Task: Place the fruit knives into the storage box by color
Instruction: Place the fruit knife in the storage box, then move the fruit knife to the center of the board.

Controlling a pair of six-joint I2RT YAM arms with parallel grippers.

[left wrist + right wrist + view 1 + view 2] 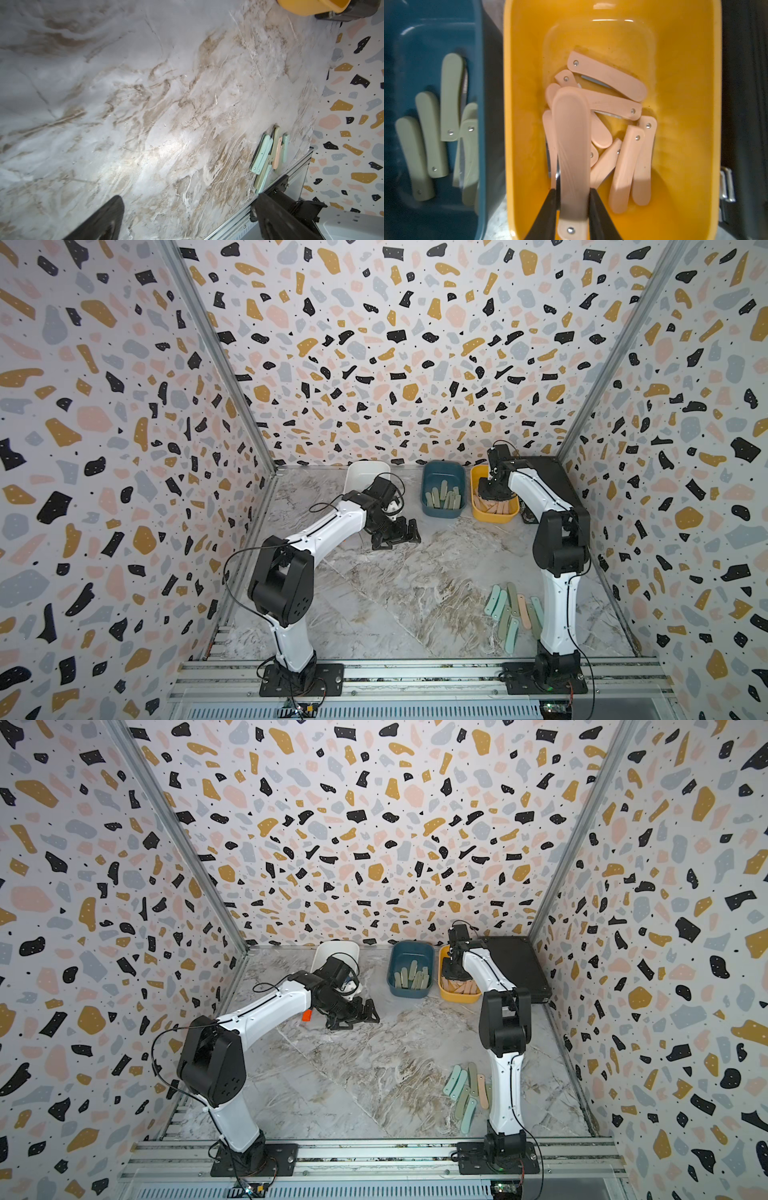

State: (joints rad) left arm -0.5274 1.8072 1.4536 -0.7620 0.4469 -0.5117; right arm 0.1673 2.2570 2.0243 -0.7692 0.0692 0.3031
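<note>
right wrist view: right gripper (573,190) pinches a flat peach-pink folded knife (571,124) with the mustard yellow plastic tub (685,104) below it, where pinks go.

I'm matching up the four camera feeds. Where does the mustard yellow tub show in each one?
Top view: mustard yellow tub at the back, right of centre.
Top view: same spot, between the teal tub and black case.
Left wrist: a cropped piece at the picture's edge.
Right wrist: fills the middle, under the peach-pink knife in the right gripper.
Shared landmark: the black case beside it, in all four.
</note>
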